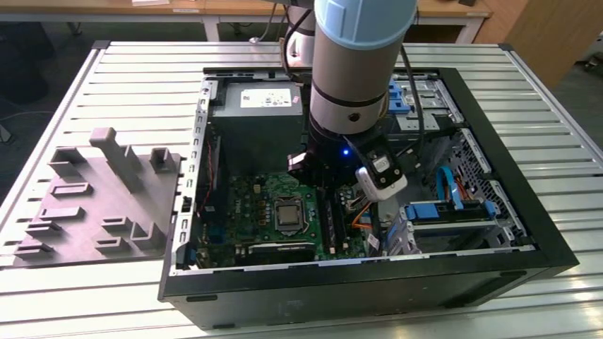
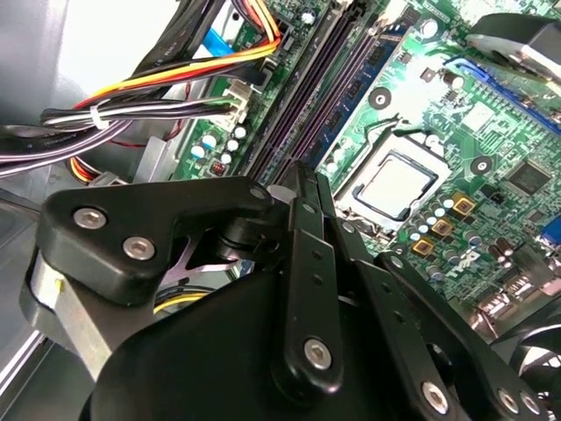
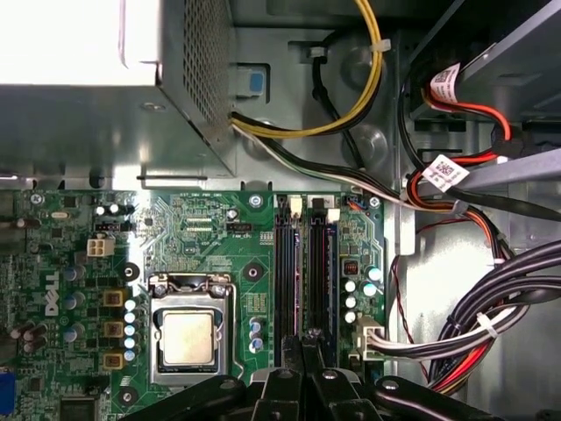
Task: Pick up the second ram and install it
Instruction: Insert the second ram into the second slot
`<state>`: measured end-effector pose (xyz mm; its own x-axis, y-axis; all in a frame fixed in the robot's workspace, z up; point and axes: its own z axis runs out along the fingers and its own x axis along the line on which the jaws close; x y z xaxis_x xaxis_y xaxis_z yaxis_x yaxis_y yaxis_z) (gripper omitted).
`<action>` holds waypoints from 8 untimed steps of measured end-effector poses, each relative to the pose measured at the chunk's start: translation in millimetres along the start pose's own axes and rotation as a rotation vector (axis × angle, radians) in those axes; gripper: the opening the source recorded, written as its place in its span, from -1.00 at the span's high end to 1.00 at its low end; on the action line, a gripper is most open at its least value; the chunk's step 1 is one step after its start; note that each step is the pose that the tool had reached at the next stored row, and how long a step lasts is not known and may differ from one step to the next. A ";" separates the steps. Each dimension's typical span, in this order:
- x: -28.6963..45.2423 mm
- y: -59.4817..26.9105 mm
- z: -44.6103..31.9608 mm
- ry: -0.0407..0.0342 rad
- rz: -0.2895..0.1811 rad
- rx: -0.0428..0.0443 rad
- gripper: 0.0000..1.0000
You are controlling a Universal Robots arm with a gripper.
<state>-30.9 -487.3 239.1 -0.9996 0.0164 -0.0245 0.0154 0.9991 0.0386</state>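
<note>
In the exterior view my arm [image 1: 354, 70] reaches down into the open computer case [image 1: 527, 240], over the green motherboard [image 1: 254, 205]. In both wrist views my gripper [image 3: 307, 338] [image 2: 305, 174] is low over the long black memory slots [image 3: 285, 272], its fingers drawn together. A thin strip, the second ram [image 3: 303, 272], stands edge-on in the slot line and runs in between the fingertips. How deep it sits in the slot is hidden by the fingers.
The processor socket [image 3: 188, 338] lies beside the slots. Bundled cables [image 3: 491, 324] and a white connector [image 3: 368, 338] crowd the other side. The grey power supply [image 1: 254, 106] stands behind. A grey moulded tray [image 1: 94, 205] sits on the slatted table at the exterior view's left.
</note>
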 end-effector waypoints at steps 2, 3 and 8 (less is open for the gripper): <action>0.0 0.6 0.0 -0.0002 0.005 0.0026 0.77; 0.0 0.9 0.0 -0.0004 0.009 0.0041 0.77; 0.0 1.7 0.4 -0.0011 0.023 0.0109 0.77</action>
<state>-30.9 -485.5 238.8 -0.9989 0.0398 -0.0248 0.0391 0.9988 0.0283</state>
